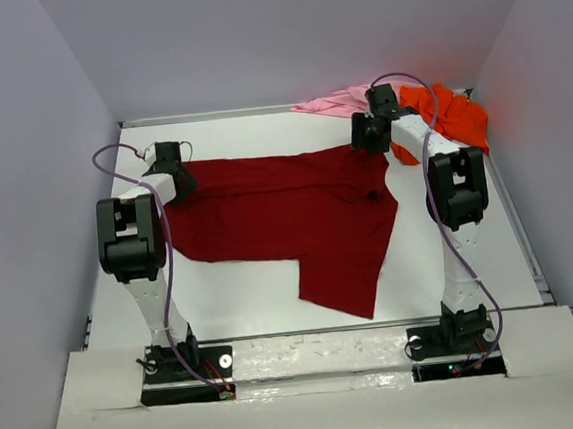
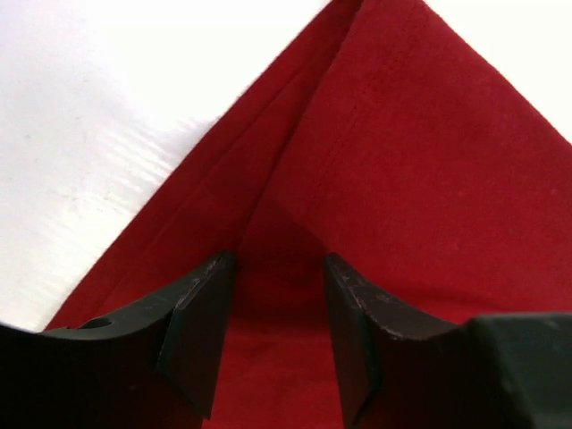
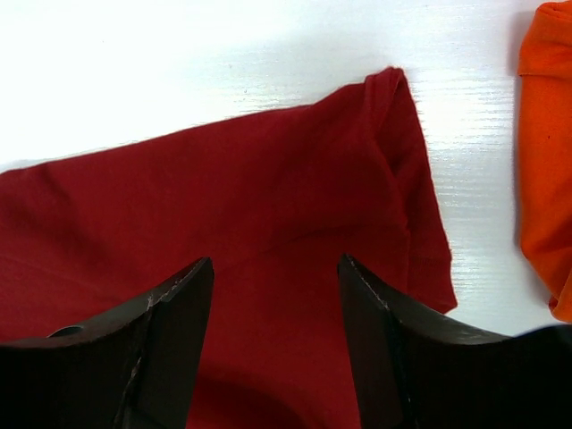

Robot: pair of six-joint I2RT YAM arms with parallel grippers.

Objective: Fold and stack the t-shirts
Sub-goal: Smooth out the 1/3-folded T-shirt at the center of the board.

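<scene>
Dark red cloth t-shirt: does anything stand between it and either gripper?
Nothing visible does. The left gripper hangs with open jaws straight over the dark red cloth t-shirt's left edge, and the right gripper, also open, over its far right corner. The bright orange cloth t-shirt lies off to the right, apart from the red one.

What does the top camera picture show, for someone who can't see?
A dark red t-shirt lies spread on a table, the left gripper and right gripper at its far corners. A pink t-shirt and an orange t-shirt lie bunched far right.

High rear overview; both wrist close-ups on crimson t-shirt (image 1: 287, 214)
</scene>
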